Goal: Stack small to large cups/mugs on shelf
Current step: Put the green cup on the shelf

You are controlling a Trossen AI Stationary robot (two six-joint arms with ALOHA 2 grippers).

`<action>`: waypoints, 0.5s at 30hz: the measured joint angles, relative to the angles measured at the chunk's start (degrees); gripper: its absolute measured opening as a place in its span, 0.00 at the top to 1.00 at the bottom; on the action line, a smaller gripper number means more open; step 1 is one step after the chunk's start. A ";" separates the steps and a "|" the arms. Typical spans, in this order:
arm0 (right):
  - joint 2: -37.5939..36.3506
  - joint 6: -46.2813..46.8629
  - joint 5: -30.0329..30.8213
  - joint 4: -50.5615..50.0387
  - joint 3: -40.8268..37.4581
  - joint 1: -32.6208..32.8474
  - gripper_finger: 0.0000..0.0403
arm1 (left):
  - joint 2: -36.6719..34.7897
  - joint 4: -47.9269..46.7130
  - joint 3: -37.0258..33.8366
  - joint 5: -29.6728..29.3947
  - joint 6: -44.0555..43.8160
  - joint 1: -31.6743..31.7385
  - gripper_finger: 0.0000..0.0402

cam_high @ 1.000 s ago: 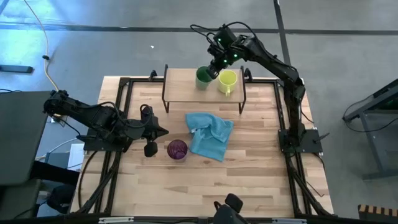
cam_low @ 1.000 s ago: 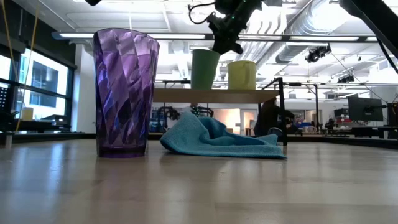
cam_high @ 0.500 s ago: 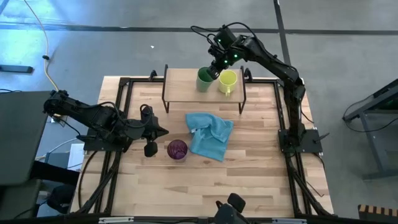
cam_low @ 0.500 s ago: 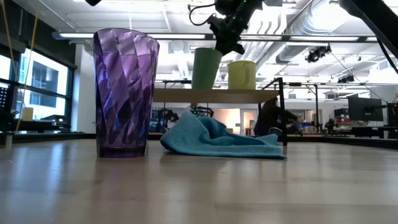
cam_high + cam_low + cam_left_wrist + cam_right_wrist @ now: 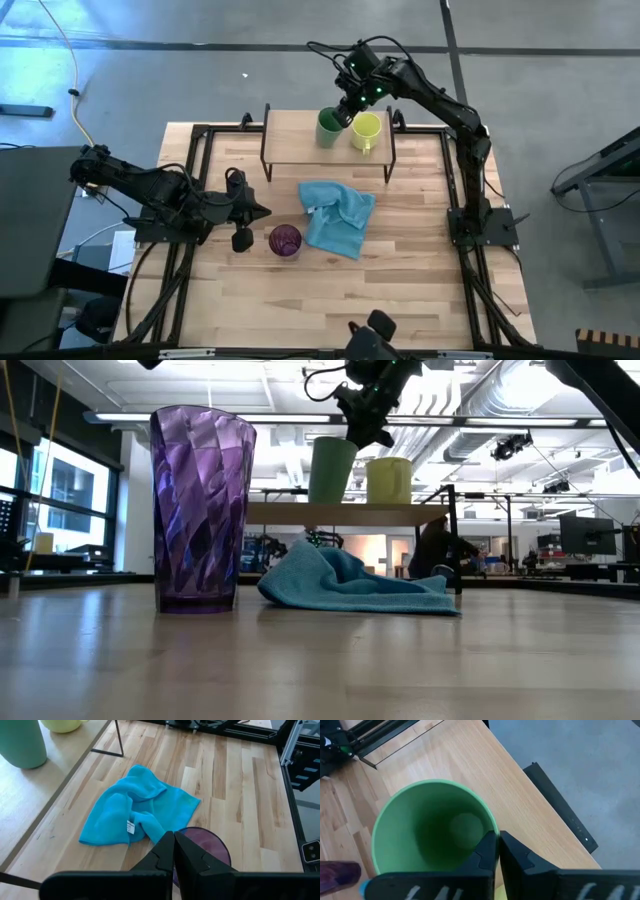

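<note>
Purple tumbler [image 5: 202,510] beside blue cloth [image 5: 350,582].

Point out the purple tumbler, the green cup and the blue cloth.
purple tumbler [image 5: 196,510]: low view, middle of its faceted wall.
green cup [image 5: 410,815]: right wrist view, inner wall.
blue cloth [image 5: 338,218]: high view, centre of its folds.

Green cup [image 5: 327,127], plain, just beside right gripper [image 5: 343,112] fingers; yellow-green mug [image 5: 365,130] next to it. Purple tumbler [image 5: 285,240], translucent with faceted diamond pattern, near left gripper [image 5: 262,211] fingers. Cloth [image 5: 338,217] light blue, small white tag. Shelf [image 5: 290,140] light wood top, black legs. Both arms dark.
</note>
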 joint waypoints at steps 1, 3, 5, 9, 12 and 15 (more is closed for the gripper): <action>0.00 0.41 -0.01 -0.01 0.00 -0.08 1.00 | 0.00 0.00 0.00 -0.01 0.00 -0.01 1.00; 0.01 0.86 -0.09 -0.02 0.00 -0.24 1.00 | 0.00 0.00 0.00 0.00 0.00 0.00 1.00; 0.00 0.86 -0.15 -0.02 0.00 -0.26 1.00 | 0.00 -0.04 0.00 0.01 0.00 -0.01 1.00; 0.00 0.86 -0.46 -0.02 0.00 -0.24 1.00 | 0.00 -0.07 0.00 0.00 0.06 0.00 1.00; 0.00 0.84 -0.67 0.00 0.00 -0.24 1.00 | -0.01 -0.14 0.00 0.00 0.07 0.00 1.00; 0.11 0.79 -0.68 -1.27 1.26 -0.24 1.00 | 0.00 -0.41 0.00 -0.01 0.09 -0.01 1.00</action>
